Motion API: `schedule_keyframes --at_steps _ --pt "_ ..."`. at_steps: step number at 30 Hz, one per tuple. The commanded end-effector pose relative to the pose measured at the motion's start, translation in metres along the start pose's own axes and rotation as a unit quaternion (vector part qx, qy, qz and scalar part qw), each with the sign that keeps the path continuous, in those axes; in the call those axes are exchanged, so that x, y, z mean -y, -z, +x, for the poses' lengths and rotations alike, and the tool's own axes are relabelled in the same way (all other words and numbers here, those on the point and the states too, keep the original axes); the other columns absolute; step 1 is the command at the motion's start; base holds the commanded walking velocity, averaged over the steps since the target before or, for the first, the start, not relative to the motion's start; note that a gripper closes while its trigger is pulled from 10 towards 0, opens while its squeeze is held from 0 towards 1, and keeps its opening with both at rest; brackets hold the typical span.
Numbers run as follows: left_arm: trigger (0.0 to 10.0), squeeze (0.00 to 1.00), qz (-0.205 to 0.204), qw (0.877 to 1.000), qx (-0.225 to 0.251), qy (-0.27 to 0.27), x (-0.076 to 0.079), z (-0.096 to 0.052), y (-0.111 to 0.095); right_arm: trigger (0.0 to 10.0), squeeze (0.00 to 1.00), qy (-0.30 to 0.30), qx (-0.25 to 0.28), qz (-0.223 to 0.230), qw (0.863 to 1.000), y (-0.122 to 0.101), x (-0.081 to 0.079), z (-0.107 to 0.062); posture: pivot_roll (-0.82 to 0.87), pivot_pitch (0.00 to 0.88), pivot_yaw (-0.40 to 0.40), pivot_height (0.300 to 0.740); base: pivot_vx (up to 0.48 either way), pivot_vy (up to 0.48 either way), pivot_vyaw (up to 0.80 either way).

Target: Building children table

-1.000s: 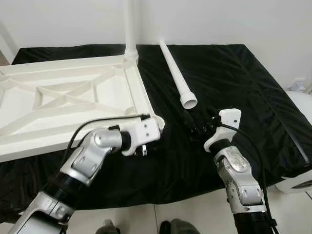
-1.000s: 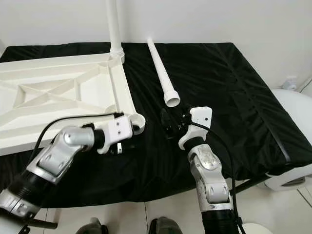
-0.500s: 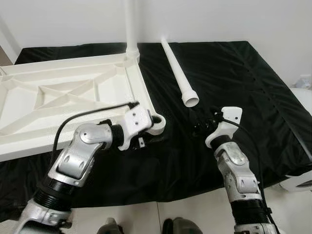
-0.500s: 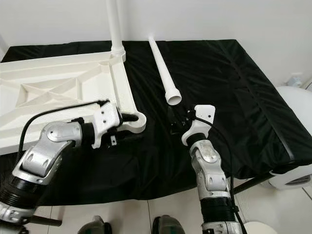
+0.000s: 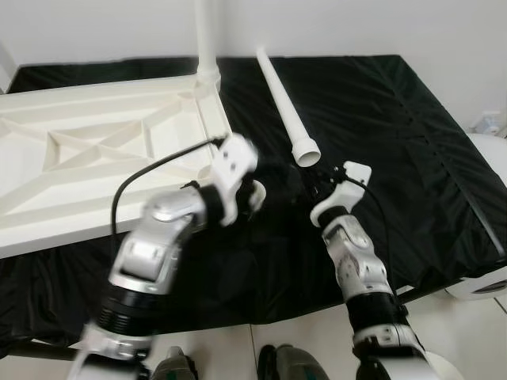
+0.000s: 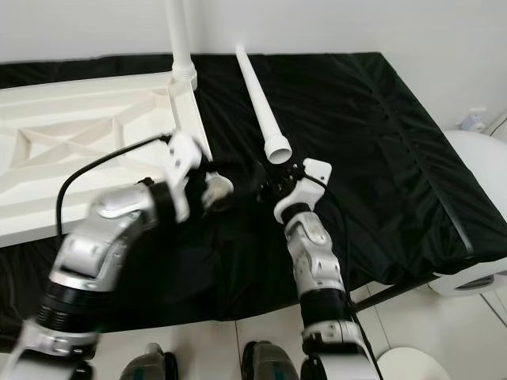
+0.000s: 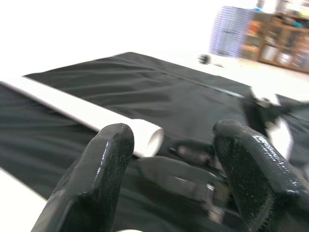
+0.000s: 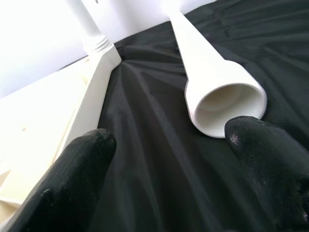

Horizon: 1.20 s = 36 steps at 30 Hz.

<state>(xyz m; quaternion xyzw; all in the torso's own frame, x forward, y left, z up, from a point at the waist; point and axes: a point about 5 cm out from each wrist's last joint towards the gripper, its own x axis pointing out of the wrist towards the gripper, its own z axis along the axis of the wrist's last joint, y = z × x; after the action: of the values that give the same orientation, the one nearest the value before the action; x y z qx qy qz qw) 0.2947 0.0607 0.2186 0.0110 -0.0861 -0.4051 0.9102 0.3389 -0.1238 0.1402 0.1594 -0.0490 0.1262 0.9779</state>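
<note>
loose table leg [image 5: 287, 106]: lying on black-covered bench [image 5: 396, 119], wide open end just ahead of right pincer [image 5: 317, 188] | right pincer: spread, empty | left pincer [image 7: 169, 179]: spread, empty, beside upturned white tabletop [image 5: 87, 158] corner

A plain room in a home, by the look of it: bare white walls [image 5: 356, 24] run behind at twelve o'clock, and pale square floor tiles [image 6: 214, 348] with dark grout lines show at six o'clock. Most of the space ahead is taken by a low, wide platform covered in a wrinkled glossy black sheet [image 5: 380, 119], much like a bed. At two o'clock the left wrist view catches a blurred brown wooden shelf unit crowded with small items [image 7: 280, 41], with a pale blue slatted basket [image 7: 231, 30] just beside it.
</note>
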Motion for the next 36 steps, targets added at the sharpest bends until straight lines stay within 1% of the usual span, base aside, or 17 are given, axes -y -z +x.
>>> schedule_keyframes --at_steps 1,4,5,7,8,11,21,22,24,29,31,36 --pt "10.0 0.00 -0.016 1.000 0.001 -0.018 0.000 0.000 -0.001 10.0 0.00 0.004 -0.003 0.001 1.000 0.004 0.003 0.001 -0.07 0.158 -0.054 0.740 0.000 0.000 0.00" --pt "10.0 0.00 -0.027 0.999 0.006 -0.017 0.007 0.004 -0.002 10.0 0.00 0.004 0.002 0.002 1.000 0.001 0.003 0.008 -0.05 0.156 -0.054 0.740 0.000 0.000 0.00" --pt "10.0 0.00 -0.027 0.999 0.006 -0.017 0.007 0.004 -0.002 10.0 0.00 0.004 0.002 0.002 1.000 0.001 0.003 0.008 -0.05 0.156 -0.054 0.740 0.000 0.000 0.00" --pt "10.0 0.00 -0.034 0.999 0.008 -0.015 0.014 0.006 -0.005 10.0 0.00 0.009 0.009 0.007 1.000 -0.003 0.005 0.014 -0.03 0.160 -0.051 0.740 0.000 0.000 0.00" --pt "10.0 0.00 -0.034 0.999 0.008 -0.015 0.014 0.006 -0.005 10.0 0.00 0.009 0.009 0.007 1.000 -0.003 0.005 0.014 -0.03 0.160 -0.051 0.740 0.000 0.000 0.00" --pt "10.0 0.00 -0.031 0.999 0.003 -0.012 0.021 0.005 -0.006 10.0 0.00 0.018 0.014 0.018 1.000 -0.004 0.008 0.020 -0.01 0.167 -0.045 0.740 0.000 0.000 0.00" --pt "10.0 0.00 -0.032 0.999 -0.001 -0.037 0.022 0.003 -0.009 10.0 0.00 0.029 0.012 0.036 0.999 -0.002 0.013 0.025 0.02 0.185 -0.044 0.740 0.000 0.000 0.00" --pt "10.0 0.00 -0.030 0.998 -0.002 -0.046 0.022 0.002 -0.011 10.0 0.00 0.032 0.011 0.045 0.998 -0.001 0.014 0.029 0.04 0.196 -0.042 0.740 0.000 0.000 0.00" --pt "10.0 0.00 -0.030 0.998 -0.002 -0.049 0.022 0.002 -0.012 10.0 0.00 0.030 0.010 0.047 0.998 -0.001 0.014 0.030 0.04 0.196 -0.042 0.740 0.000 0.000 0.00" --pt "10.0 0.00 -0.029 0.998 -0.003 -0.055 0.022 0.000 -0.015 10.0 0.00 0.026 0.012 0.056 0.998 -0.003 0.012 0.035 0.05 0.209 -0.039 0.740 0.000 0.000 0.00" --pt "10.0 0.00 -0.026 0.998 -0.006 -0.059 0.023 -0.001 -0.016 10.0 0.00 0.022 0.014 0.063 0.998 -0.006 0.009 0.040 0.06 0.222 -0.035 0.740 0.000 0.000 0.00" --pt "10.0 0.00 -0.025 0.998 -0.008 -0.063 0.023 -0.002 -0.017 10.0 0.00 0.014 0.015 0.070 0.997 -0.009 0.005 0.046 0.07 0.233 -0.038 0.740 0.000 0.000 0.00"
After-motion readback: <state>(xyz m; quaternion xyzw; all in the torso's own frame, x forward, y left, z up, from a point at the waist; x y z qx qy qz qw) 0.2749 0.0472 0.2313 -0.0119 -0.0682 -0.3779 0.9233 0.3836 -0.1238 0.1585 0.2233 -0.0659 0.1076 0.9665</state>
